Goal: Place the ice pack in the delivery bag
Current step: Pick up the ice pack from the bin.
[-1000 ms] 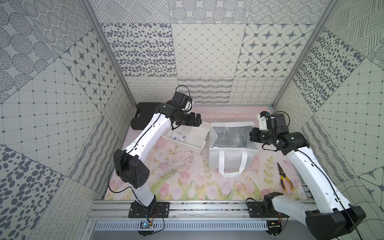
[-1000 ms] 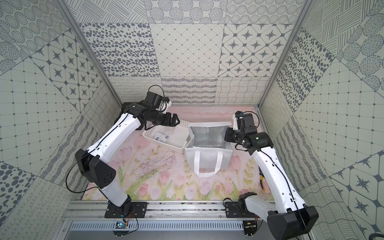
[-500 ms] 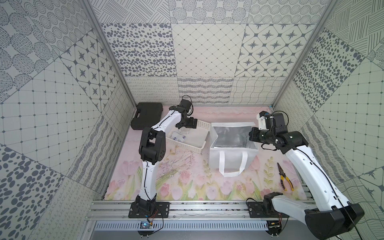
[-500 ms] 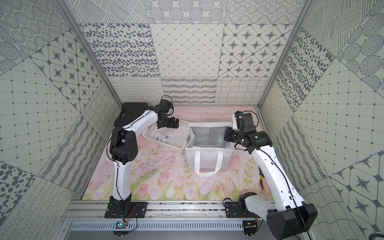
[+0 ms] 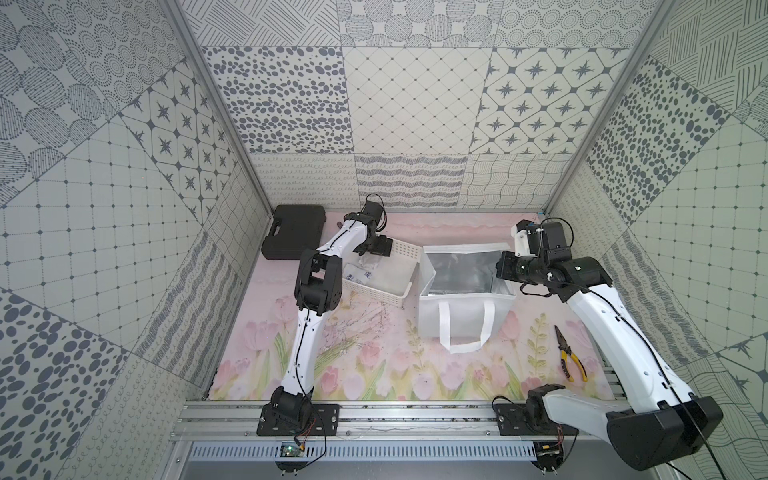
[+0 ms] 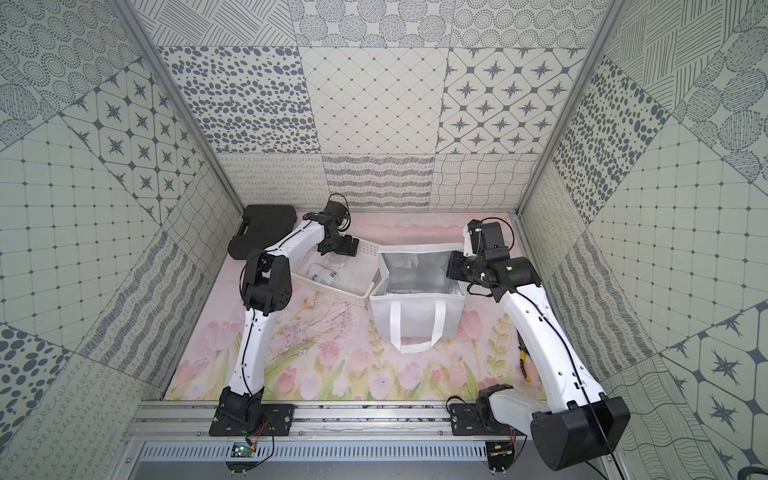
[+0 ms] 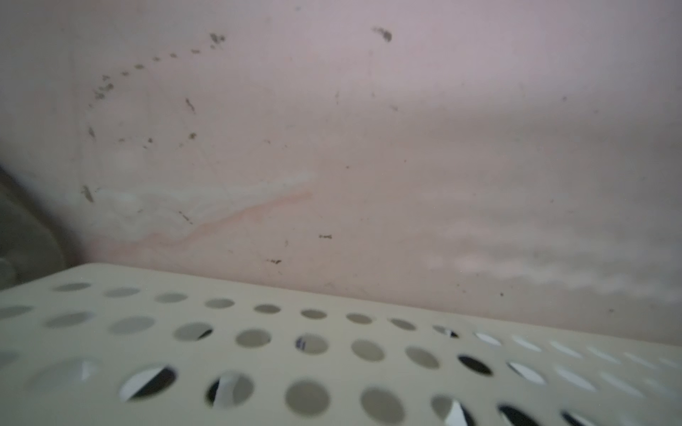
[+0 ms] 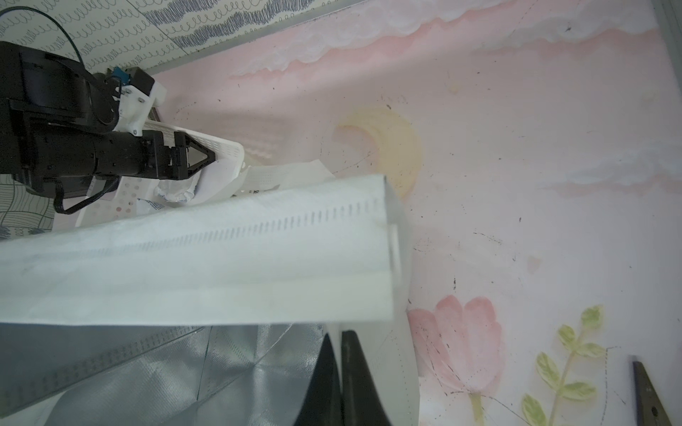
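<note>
The ice pack [image 5: 358,273] [image 6: 323,273], a small whitish pouch with blue print, lies in the white perforated basket [image 5: 405,250] [image 6: 369,249]. A crumpled translucent pouch [image 5: 370,259] [image 8: 173,192] lies beside it, right under my left gripper [image 5: 379,248] [image 6: 344,247] [image 8: 210,158]. That gripper hangs open low over the basket's far corner and holds nothing. The left wrist view shows only the basket wall [image 7: 332,369] and pink mat. The delivery bag [image 5: 461,316] [image 6: 415,311] [image 8: 184,265] stands open with its silver lining showing. My right gripper [image 5: 503,268] [image 6: 452,266] [image 8: 341,333] is shut on its right wall.
A black case [image 5: 295,232] [image 6: 259,228] lies at the back left corner. Yellow-handled pliers [image 5: 571,357] [image 8: 649,394] lie on the mat right of the bag. Printed twigs and flowers cover the mat [image 5: 353,328] in front of the basket.
My left arm leaned forward, its elbow sinking close to the basket, and its gripper dropped lower over the basket's far corner. The right arm and the bag have not moved.
</note>
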Motion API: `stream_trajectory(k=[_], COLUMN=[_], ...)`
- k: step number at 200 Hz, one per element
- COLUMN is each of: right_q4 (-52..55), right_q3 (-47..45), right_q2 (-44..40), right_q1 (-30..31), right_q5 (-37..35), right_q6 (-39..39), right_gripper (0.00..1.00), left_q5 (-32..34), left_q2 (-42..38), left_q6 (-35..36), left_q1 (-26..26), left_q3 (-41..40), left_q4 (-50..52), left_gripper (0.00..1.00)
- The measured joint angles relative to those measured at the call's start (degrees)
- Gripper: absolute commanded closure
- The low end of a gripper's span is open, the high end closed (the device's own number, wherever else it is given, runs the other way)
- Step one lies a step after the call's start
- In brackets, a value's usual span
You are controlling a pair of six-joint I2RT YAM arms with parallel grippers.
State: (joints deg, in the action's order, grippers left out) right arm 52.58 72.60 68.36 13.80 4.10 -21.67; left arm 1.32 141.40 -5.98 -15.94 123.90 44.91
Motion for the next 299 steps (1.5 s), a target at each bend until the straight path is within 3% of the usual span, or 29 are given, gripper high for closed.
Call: stream_trajectory(k=[37, 99, 136, 183, 228, 258, 299], right_q4=[-0.04, -0.07, -0.11, -0.11, -0.11, -0.13, -0.35], right_q3=[0.07, 0.07, 0.04, 0.02, -0.22, -0.81, -1.64], right_q2=[0.74, 0.70, 0.52, -0.20, -1.66, -2.40, -2.75], right_q1=[0.00, 0.00, 0.00, 0.00, 0.00, 0.00, 0.00], right_q5=[0.37, 0.48, 0.83, 1.07, 1.42, 1.53, 1.84], right_q6=[-0.44, -0.59, -0.90, -1.33, -1.77, -1.90, -1.92], right_gripper=[1.00, 1.00, 1.00, 1.00, 1.00, 1.00, 1.00], left_q5=[-1.14, -1.57, -3.06, -6.80, -12.09, -15.34, -19.74], left_q2=[0.02, -3.06, -6.12, -14.05, -26.21, -33.48, -37.75], left_q6=[0.17, 0.59, 0.00, -2.49, -5.38, -6.21, -5.73], left_q1=[0.04, 0.04, 0.04, 0.04, -0.15, -2.97, -13.07], left_q3=[-0.42, -6.29, -11.32, -18.91, -21.75, -17.99, -6.40], left_q4=[0.85, -1.03, -3.15, -2.95, -2.47, -1.09, 1.55], left_gripper=[0.09, 0.36, 0.70, 0.77, 0.77, 0.79, 0.82])
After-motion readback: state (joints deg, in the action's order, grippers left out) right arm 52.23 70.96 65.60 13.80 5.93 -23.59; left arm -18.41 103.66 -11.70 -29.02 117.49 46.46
